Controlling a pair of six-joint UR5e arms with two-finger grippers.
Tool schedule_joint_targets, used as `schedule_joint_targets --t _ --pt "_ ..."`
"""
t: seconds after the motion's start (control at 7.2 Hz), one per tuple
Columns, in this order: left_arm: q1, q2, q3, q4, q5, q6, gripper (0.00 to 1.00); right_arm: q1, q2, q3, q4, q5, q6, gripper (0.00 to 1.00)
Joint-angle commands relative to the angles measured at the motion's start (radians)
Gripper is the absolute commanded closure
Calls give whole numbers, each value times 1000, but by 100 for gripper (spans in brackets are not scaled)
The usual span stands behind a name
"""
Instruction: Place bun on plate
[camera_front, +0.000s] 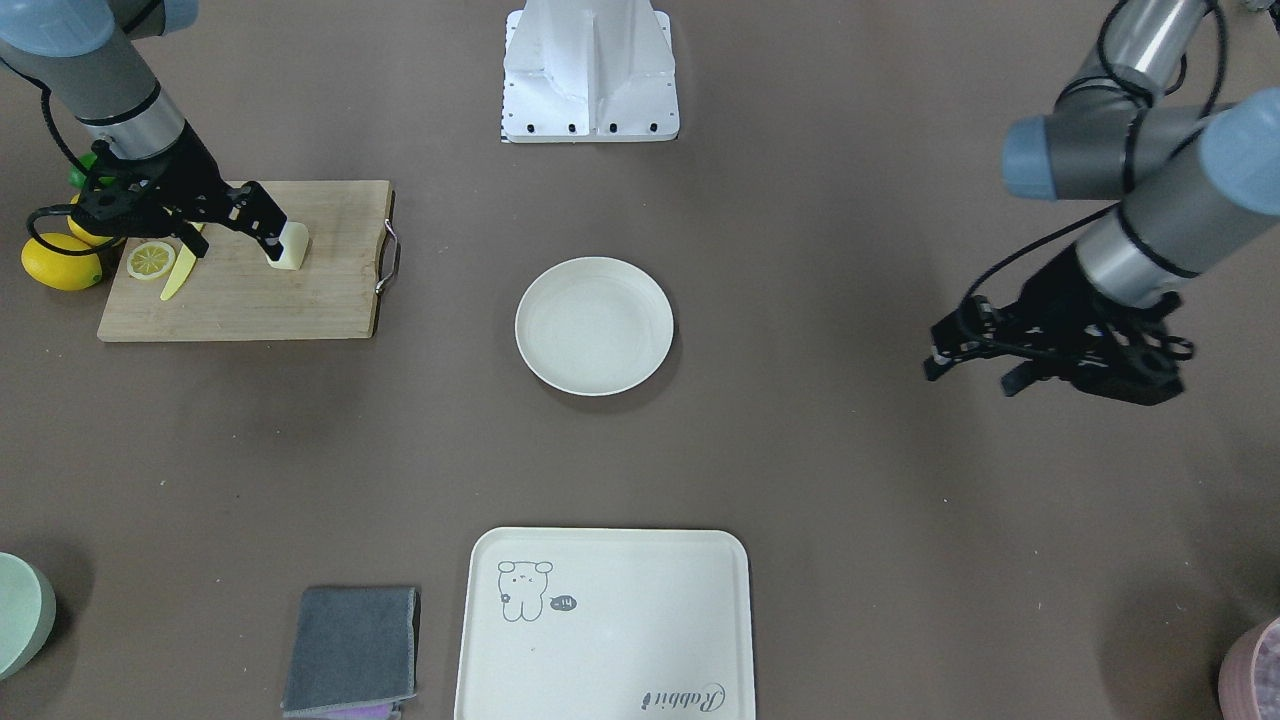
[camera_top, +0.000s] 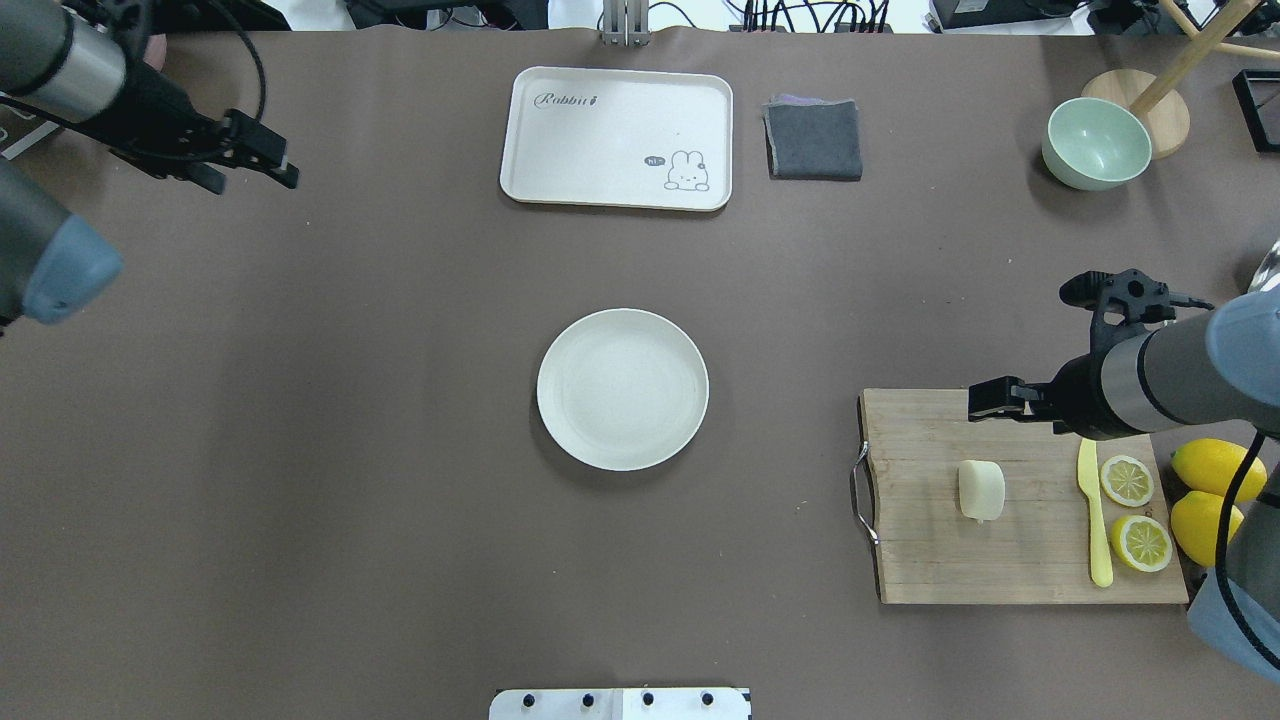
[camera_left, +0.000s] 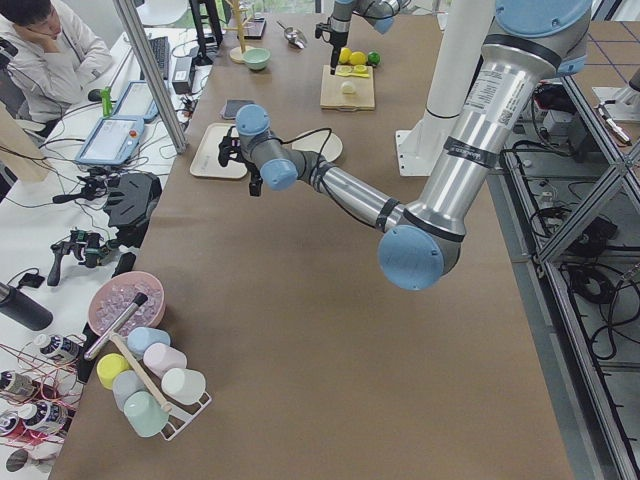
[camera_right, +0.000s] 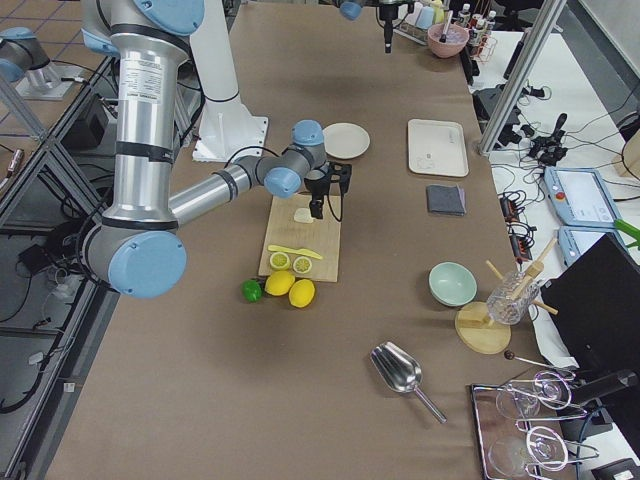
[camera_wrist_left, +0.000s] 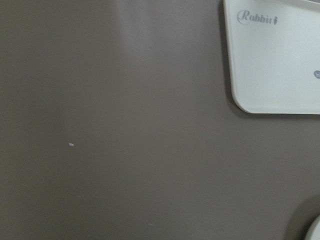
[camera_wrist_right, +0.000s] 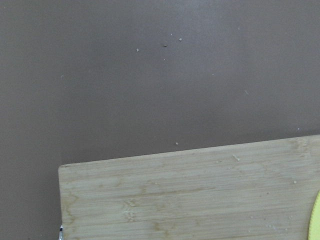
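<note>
Bun (camera_top: 981, 490) on board (camera_top: 950, 560) — right end effector (camera_top: 988, 401) just above and beside, open

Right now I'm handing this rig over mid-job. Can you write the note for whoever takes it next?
Left hand: open, empty, over the table on the robot's left, well away from the plate.
Right hand: above the cutting board close to the bun, holding nothing; it is open.
Bun: lying free on the cutting board.
Plate: mid-table, empty.
Done: the right hand is near the bun; no grasp yet.
Left: grasp the bun, probably with the right hand, carry it to the plate, and release.
</note>
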Motion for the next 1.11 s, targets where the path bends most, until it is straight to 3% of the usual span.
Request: schedule_joint_targets --t 0.0,0.28,0.69,0.97 --pt "-111 37 -8 123 -19 242 2 -101 -15 1 2 -94 51 1" --pt "-151 95 -5 122 -15 329 2 -146 -65 -25 127 -129 56 1" --pt "-215 166 12 122 -2 356 2 -180 -70 -36 128 -157 59 2" --pt "-304 209 101 177 33 402 2 -181 -66 -38 128 -157 59 2"
